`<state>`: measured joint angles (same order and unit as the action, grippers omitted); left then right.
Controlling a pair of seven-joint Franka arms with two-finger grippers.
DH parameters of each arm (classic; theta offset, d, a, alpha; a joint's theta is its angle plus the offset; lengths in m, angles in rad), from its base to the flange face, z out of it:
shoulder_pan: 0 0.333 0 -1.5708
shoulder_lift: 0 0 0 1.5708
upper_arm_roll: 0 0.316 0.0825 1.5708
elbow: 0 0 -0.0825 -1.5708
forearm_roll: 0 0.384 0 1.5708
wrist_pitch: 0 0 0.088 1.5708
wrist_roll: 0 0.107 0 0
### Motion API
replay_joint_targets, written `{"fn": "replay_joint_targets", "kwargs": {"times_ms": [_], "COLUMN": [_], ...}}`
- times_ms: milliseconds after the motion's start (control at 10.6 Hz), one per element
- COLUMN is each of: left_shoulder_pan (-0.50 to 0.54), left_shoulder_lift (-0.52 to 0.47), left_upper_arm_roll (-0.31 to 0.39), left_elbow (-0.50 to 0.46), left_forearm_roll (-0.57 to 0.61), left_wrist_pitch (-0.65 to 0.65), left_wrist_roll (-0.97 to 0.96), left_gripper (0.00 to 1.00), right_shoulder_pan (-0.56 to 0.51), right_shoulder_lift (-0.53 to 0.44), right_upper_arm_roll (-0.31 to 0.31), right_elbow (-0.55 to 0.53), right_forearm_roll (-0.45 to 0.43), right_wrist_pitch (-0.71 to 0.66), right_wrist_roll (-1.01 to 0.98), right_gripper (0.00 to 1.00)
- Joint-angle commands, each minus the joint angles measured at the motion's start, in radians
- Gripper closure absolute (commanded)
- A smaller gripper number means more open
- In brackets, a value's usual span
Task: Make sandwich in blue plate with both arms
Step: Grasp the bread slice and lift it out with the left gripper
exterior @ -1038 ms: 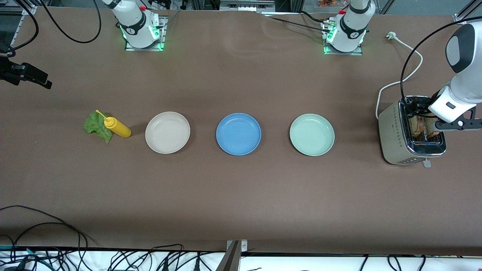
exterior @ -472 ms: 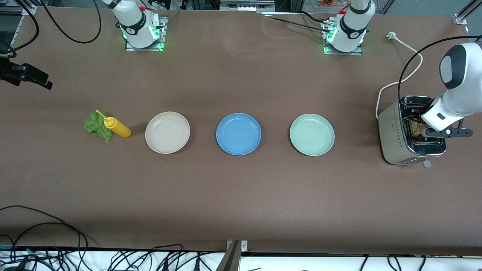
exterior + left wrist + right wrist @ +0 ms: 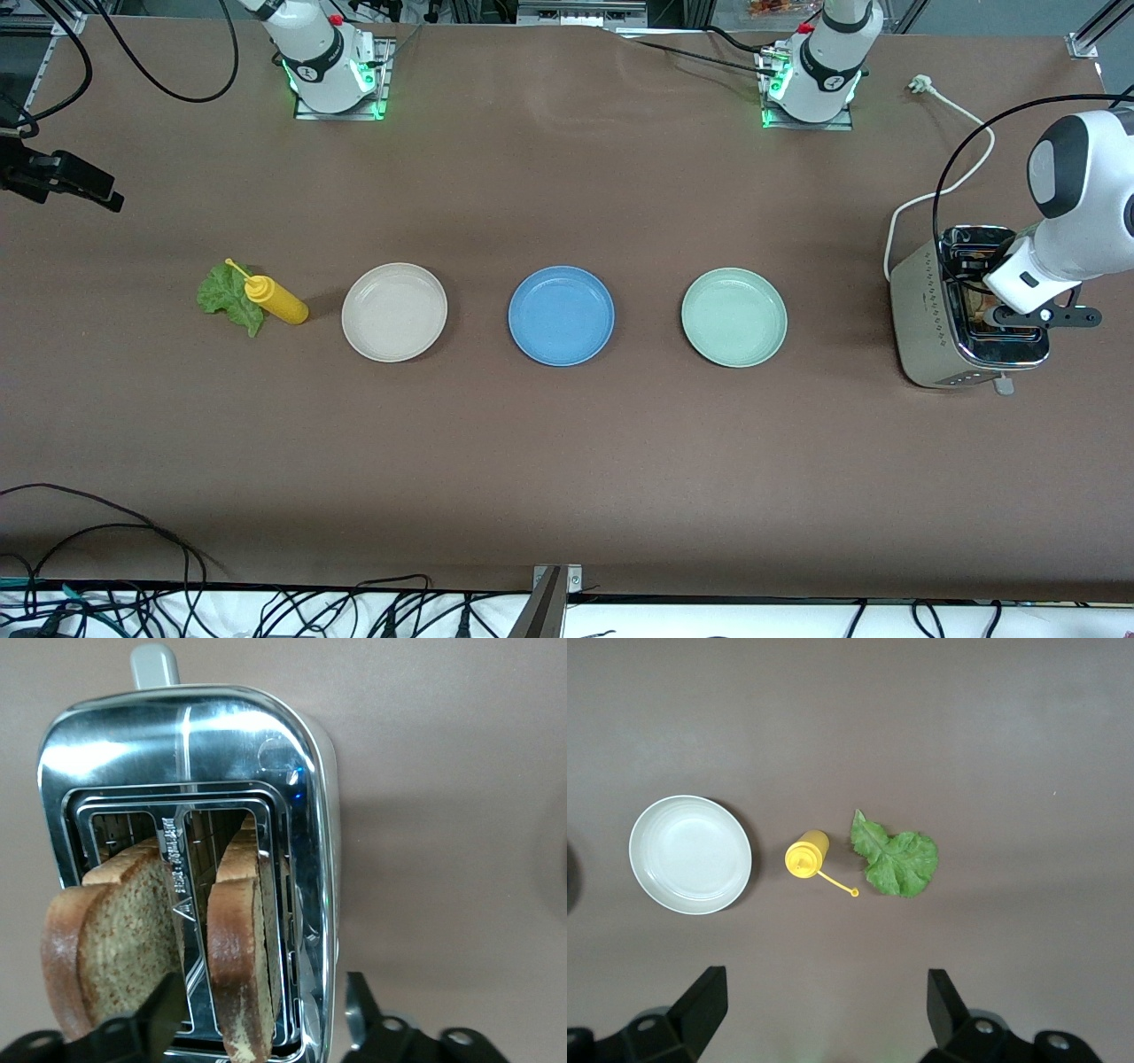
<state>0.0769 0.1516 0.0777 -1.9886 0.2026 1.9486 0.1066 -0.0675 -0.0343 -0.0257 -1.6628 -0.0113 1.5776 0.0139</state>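
From my station, the row nearest the front camera is the three shallow round plates. The blue plate (image 3: 561, 315) sits in the middle with nothing on it, between the beige plate (image 3: 394, 312) toward the right arm's end and the mint-green plate (image 3: 733, 317) toward the left arm's end. All three look like smooth matte plastic with raised rims, on a brown felt-like worktop (image 3: 567, 461).

I judge the sandwich barely begun. Both bread slices (image 3: 133, 930) stand upright in the slots of the chrome toaster (image 3: 966, 310) at the left arm's end, grainy brown faces with darker crusts, poking above the mirror-bright top. The left tool (image 3: 261, 1019) hangs directly over them, fingers spread wide and grasping nothing, one to each side of the slice (image 3: 244, 966) in the slot next to the toaster's long side.

The crinkled lettuce leaf (image 3: 229, 298) lies flat at the right arm's end, beside the glossy yellow squeeze bottle (image 3: 276, 300), which stands upright. The right tool (image 3: 824, 1014) waits high over that spot, fingers apart and empty.

Left to do: lift both slices, fetch the leaf, stack them on the blue plate.
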Motion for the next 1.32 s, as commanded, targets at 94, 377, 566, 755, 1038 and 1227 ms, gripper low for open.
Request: {"fn": "replay_joint_targets", "kwargs": {"times_ms": [94,377,566,755,1038,1227], "left_shoulder_pan": [0.021,0.021,0.021,0.021,0.018,0.006], "left_shoulder_lift": [-0.004,-0.006,-0.012,-0.029,-0.055,-0.079], "left_upper_arm_roll": [-0.004,-0.003,-0.003,-0.003,-0.004,-0.007], "left_elbow": [0.010,0.013,0.019,0.037,0.102,0.138], "left_forearm_roll": [0.018,0.018,0.017,0.012,-0.011,-0.012], "left_wrist_pitch": [-0.005,-0.019,-0.039,-0.072,-0.190,-0.250], "left_wrist_roll": [0.155,0.160,0.162,0.162,0.165,0.165], "left_gripper": [0.82,0.98,1.00,1.00,1.00,1.00], "right_shoulder_pan": [-0.006,-0.006,-0.006,-0.006,-0.006,-0.006], "right_shoulder_lift": [0.014,0.013,0.010,0.010,0.010,0.008], "right_upper_arm_roll": [0.007,0.007,0.007,0.007,0.007,0.007], "right_elbow": [0.025,0.025,0.025,0.025,0.025,0.025], "right_forearm_roll": [-0.002,-0.001,-0.001,-0.002,-0.001,-0.001], "right_wrist_pitch": [-0.007,-0.019,-0.022,-0.022,-0.022,-0.022], "right_wrist_roll": [0.006,0.004,0.003,0.008,0.003,0.001], "right_gripper": [0.00,0.00,0.00,0.00,0.00,0.00]}}
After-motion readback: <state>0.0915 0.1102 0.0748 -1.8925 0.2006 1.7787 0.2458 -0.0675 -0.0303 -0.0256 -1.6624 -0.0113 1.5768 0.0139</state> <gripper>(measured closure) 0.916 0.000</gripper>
